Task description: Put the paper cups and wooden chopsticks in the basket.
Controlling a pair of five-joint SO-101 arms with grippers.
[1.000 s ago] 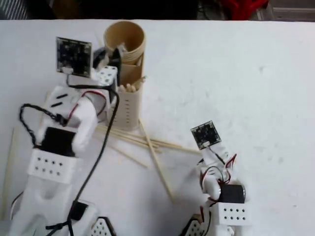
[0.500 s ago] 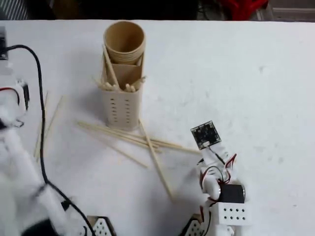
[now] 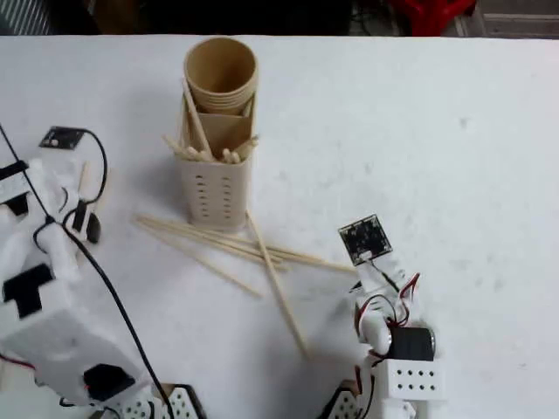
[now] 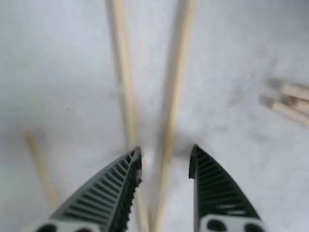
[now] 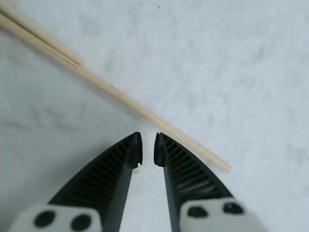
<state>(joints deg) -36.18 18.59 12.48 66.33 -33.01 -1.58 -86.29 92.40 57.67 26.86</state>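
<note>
A white perforated basket [image 3: 216, 196] stands at the back left of the middle. It holds stacked paper cups [image 3: 220, 74] and several wooden chopsticks [image 3: 196, 122]. More loose chopsticks [image 3: 236, 249] lie crossed in front of it. My left gripper [image 4: 164, 154] is open, low over two chopsticks [image 4: 123, 72] on the table's left side [image 3: 105, 185], one of them between its fingers. My right gripper [image 5: 147, 145] is shut on nothing, just short of a single chopstick [image 5: 145, 113].
The left arm [image 3: 44, 279] takes up the left front of the table, with its cable trailing to the front. The right arm [image 3: 389, 332] sits at the front centre-right. The white table [image 3: 437, 148] is bare to the right and behind.
The left arm left the basket, swung to the table's left side and came down over the two chopsticks there. A chopstick now leans in the basket. The right arm stayed still.
</note>
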